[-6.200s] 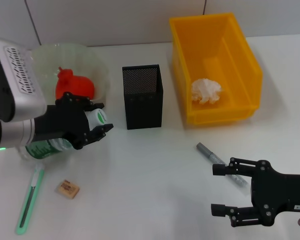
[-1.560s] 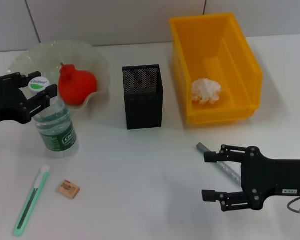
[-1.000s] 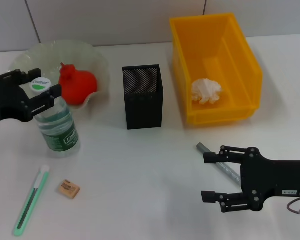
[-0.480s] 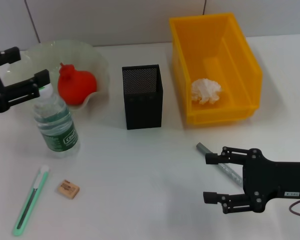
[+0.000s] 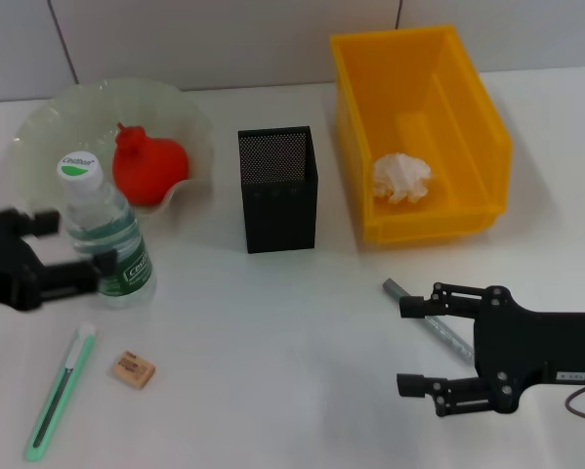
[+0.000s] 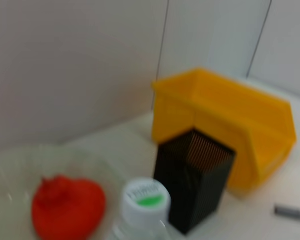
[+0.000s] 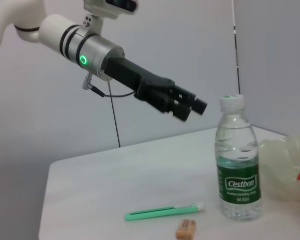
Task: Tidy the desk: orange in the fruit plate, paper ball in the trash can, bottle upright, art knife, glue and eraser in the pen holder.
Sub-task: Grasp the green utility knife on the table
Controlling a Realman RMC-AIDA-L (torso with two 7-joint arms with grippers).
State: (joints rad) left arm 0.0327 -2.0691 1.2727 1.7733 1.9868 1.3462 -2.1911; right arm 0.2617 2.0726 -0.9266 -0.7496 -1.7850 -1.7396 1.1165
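Desk [image 5: 272,332] is carrying everything, white and lit evenly. Bin [image 5: 424,127], yellow and the biggest thing on it, is sitting at the far right with the paper ball [image 5: 401,178] lying inside on its floor. Plate [image 5: 48,127], pale and wavy-rimmed, is standing at the far left and holding the orange [image 5: 147,166], which looks more red than orange. Right gripper [image 5: 431,343] is hovering low over the near right of the desk, its two fingers spread wide and gripping nothing; the grey glue stick [image 5: 434,322] is lying slantwise just under its upper finger, touching the desk. Left gripper [image 5: 69,246] is hanging at the near left beside the bottle [image 5: 102,234], fingers parted and closed on nothing, one of them crossing in front of the bottle's lower part. Holder [image 5: 277,189], black mesh, is standing between plate and bin. Bottle is standing upright in front of the plate, white cap with a green mark on top, green label around its body. Knife [image 5: 58,393], green, is lying on the desk near the front left edge. Eraser [image 5: 134,368], tan, is lying just beside the knife, apart from it.
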